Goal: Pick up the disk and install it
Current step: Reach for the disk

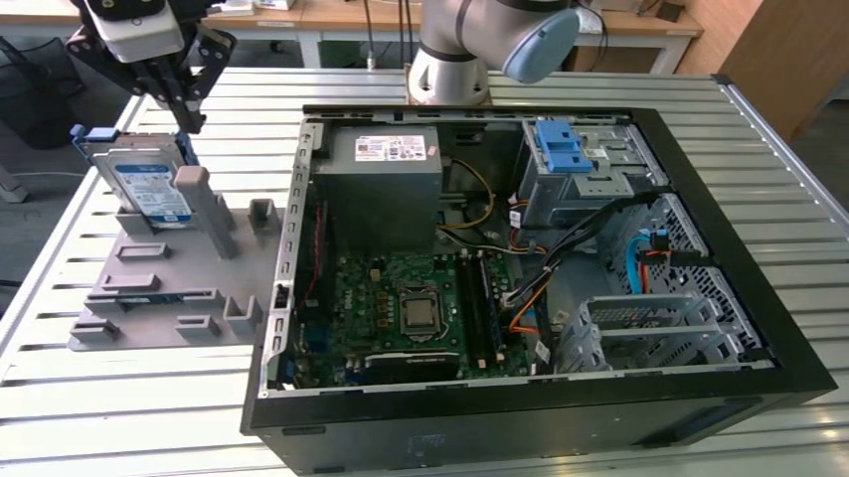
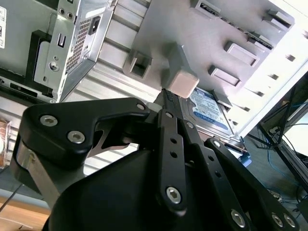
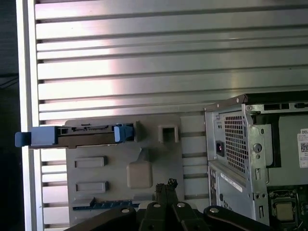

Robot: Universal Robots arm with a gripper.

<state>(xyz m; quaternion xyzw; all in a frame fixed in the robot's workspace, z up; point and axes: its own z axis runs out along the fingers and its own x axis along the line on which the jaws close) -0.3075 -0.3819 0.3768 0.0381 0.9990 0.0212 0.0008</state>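
Observation:
The disk [image 1: 146,187], a silver drive with a white-and-blue label in a blue carrier frame, stands on edge in a slot of the grey holder plate [image 1: 159,293] at the exterior view's left. My gripper [image 1: 189,114] hangs just above the disk's upper corner, apart from it, with its black fingers shut and nothing between them. The second wrist view has the fingertips [image 2: 167,96] meeting just short of the disk's label [image 2: 209,111]. In the first wrist view the disk [image 3: 77,136] appears edge-on, beyond the gripper [image 3: 166,186].
An open computer case [image 1: 743,328] lies on the slatted metal table [image 1: 159,417], with a grey power supply box [image 1: 385,189], a motherboard [image 1: 412,308] and a drive cage carrying a blue latch [image 1: 564,151]. The arm's base [image 1: 448,70] stands behind the case.

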